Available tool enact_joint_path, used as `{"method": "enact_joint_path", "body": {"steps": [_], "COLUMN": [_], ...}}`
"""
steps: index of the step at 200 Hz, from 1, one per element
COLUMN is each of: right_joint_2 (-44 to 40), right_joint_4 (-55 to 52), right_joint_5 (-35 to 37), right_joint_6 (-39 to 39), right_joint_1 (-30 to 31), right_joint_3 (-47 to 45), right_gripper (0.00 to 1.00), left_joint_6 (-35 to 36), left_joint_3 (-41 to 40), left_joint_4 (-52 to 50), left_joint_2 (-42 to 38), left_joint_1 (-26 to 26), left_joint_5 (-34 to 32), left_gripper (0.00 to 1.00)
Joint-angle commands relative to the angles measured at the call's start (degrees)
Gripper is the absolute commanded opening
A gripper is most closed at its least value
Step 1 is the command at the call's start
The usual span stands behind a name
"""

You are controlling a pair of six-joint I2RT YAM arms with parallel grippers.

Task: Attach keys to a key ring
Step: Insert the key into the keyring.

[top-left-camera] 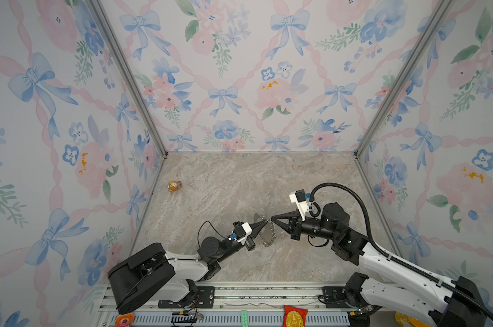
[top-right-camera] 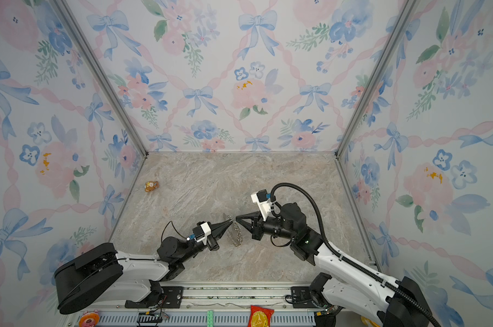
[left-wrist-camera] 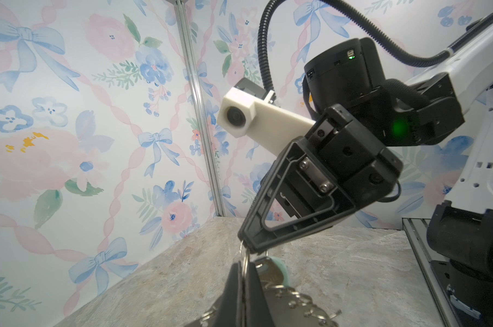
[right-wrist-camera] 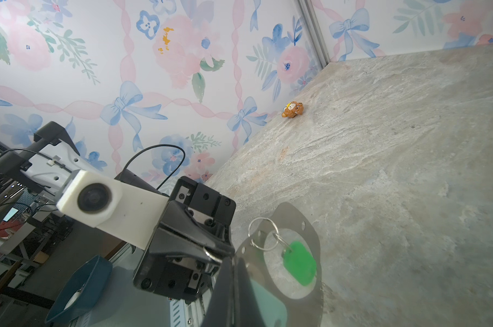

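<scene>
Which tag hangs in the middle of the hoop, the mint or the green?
The bright green tag, dangling from a small ring; the pale mint tag sits beside the fingers.

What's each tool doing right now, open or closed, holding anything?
Left tool: closed, pinching a small ring of the key ring.
Right tool: closed, apparently on the mint-tagged key.

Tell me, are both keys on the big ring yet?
Not yet. Done: the green key hangs from a small ring on the key ring. In hand: the left gripper pinches its edge, and the right gripper seems to hold the mint key beside it. To do: hooking that key on.
</scene>
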Motion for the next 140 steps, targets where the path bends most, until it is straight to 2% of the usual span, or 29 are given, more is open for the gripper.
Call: {"method": "enact_joint_path", "body": {"steps": [1, 62, 110, 140], "right_joint_2": [0.48, 1.66, 1.67, 2.23], "right_joint_4": [4.75, 7.44, 7.41, 8.35], "right_joint_5": [-2.31, -2.47, -1.86, -1.96], "right_joint_6": [1.88, 4.48, 4.48, 7.22], "right_joint_1": [1.21, 2.03, 2.24, 2.38], "right_joint_3": [1.92, 2.67, 3.05, 3.12], "right_gripper": [0.0, 0.0, 0.0, 0.0], "left_joint_6": [1.36, 3.48, 6.79, 8.82], "left_joint_3": [-0.21, 0.69, 0.82, 0.89], "left_joint_4": [1.54, 2.28, 2.15, 2.2], "left_joint_2": [0.86, 3.31, 5.1, 6.22], "left_joint_1": [-0.35, -1.04, -1.96, -2.78], "left_joint_5": [-1.32, -4.68, -9.04, -12.34], "left_gripper": [0.0, 0.0, 0.0, 0.0]}}
